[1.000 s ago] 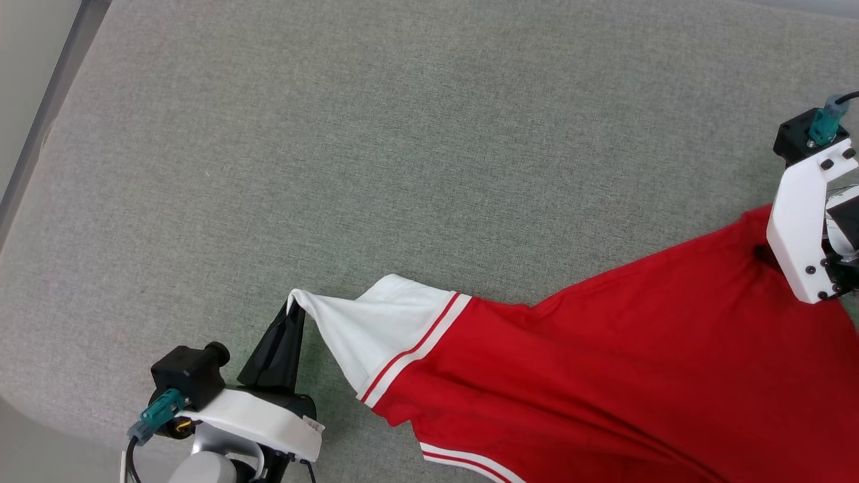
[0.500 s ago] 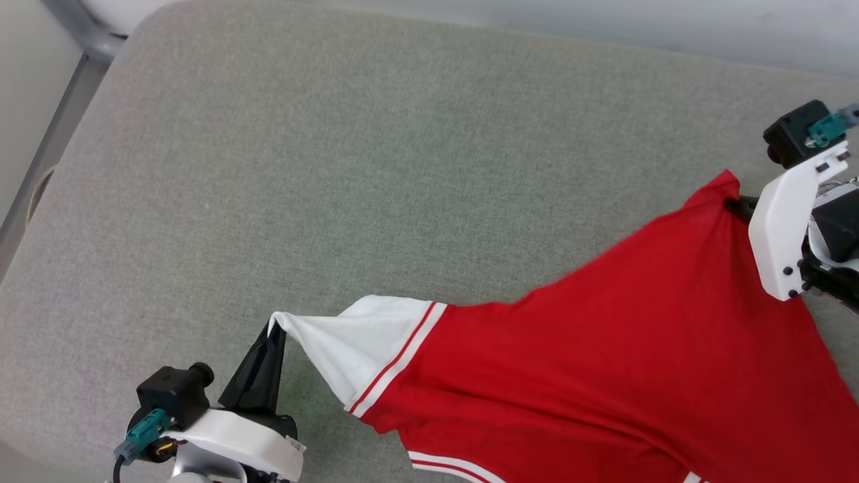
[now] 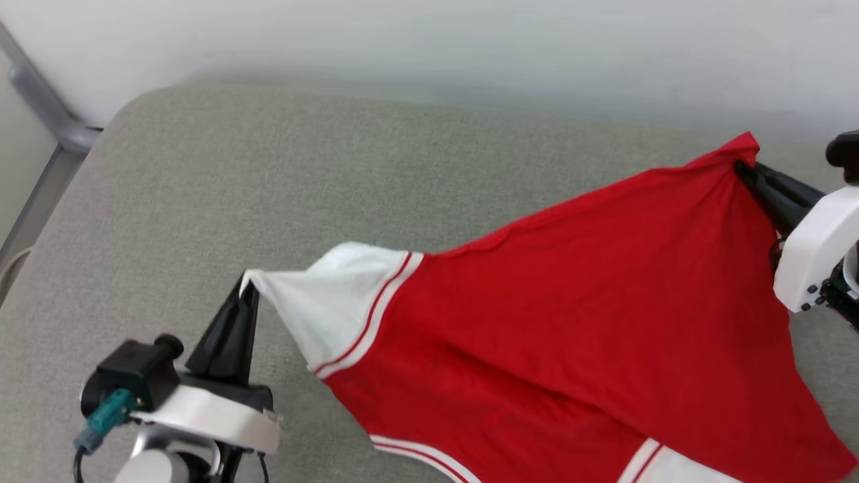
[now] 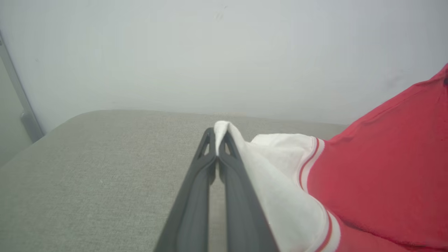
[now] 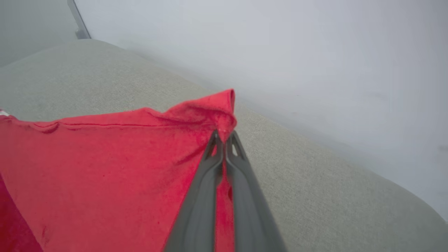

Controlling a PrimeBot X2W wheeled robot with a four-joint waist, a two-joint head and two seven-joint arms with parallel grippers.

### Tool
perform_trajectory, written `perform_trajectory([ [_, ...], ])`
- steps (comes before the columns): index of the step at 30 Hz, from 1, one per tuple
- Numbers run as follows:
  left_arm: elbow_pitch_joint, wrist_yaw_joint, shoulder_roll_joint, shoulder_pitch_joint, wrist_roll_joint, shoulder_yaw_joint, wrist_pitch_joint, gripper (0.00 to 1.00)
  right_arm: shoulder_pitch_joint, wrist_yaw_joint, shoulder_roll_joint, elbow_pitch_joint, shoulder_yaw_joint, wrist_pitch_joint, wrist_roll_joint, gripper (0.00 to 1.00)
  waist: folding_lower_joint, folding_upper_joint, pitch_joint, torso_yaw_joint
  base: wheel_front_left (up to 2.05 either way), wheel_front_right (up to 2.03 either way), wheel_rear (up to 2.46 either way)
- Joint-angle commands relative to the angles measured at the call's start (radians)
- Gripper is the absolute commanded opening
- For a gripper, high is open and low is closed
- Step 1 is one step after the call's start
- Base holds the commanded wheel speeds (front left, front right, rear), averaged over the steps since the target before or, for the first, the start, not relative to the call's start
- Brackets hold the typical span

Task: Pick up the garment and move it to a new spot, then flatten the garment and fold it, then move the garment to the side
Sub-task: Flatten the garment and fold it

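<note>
The garment (image 3: 570, 295), a red jersey with white striped-trim sleeves, hangs stretched between both grippers above the grey padded surface (image 3: 235, 174). My left gripper (image 3: 247, 285) at the lower left is shut on the tip of a white sleeve (image 3: 322, 308); the left wrist view shows the left gripper (image 4: 217, 134) pinching white cloth of the garment (image 4: 378, 182). At the right edge my right gripper (image 3: 743, 168) is shut on a red corner of the garment, and the right wrist view shows the right gripper (image 5: 224, 134) clamped on the bunched red fabric of the garment (image 5: 105, 164). The chest print is hidden.
A pale wall (image 3: 429, 47) runs along the far edge of the padded surface. A grey metal post (image 3: 40, 100) stands at the far left corner. Bare grey surface lies left of and behind the garment.
The right gripper closed on the garment's red corner and lifted it. Both arms raised the garment off the surface. The head view tilted up, bringing the wall into sight.
</note>
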Motion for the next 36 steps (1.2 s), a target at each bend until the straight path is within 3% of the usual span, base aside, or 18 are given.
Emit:
perform_trajectory([
  [1,-0.027,0.005,0.013,-0.032,0.011,0.006,0.008,0.0,0.019,-0.002,0.014,-0.024,-0.026,-0.008,-0.012,0.0,0.0,0.0,-0.024,-0.02,0.0,0.0,0.0],
  [8,-0.114,-0.007,0.052,-0.205,0.023,0.023,0.056,0.0,0.042,-0.002,0.073,-0.143,-0.147,-0.002,-0.053,0.0,0.0,0.0,-0.034,-0.047,0.0,0.0,0.0],
  [17,-0.113,-0.049,0.086,-0.532,0.011,0.04,0.129,0.0,-0.088,-0.002,0.139,-0.216,-0.258,0.03,-0.108,0.0,0.0,0.0,0.061,-0.076,0.0,0.0,0.0],
  [27,0.055,-0.101,0.1,-1.066,-0.012,0.02,0.189,0.0,-0.456,-0.001,0.199,-0.164,-0.304,0.066,-0.209,0.0,0.0,0.0,0.297,-0.087,0.0,0.0,0.0],
  [36,0.339,-0.123,0.107,-1.549,0.005,-0.044,0.155,0.0,-0.904,-0.001,0.235,0.068,-0.271,0.023,-0.338,0.0,0.0,0.0,0.459,-0.101,0.0,0.0,0.0],
])
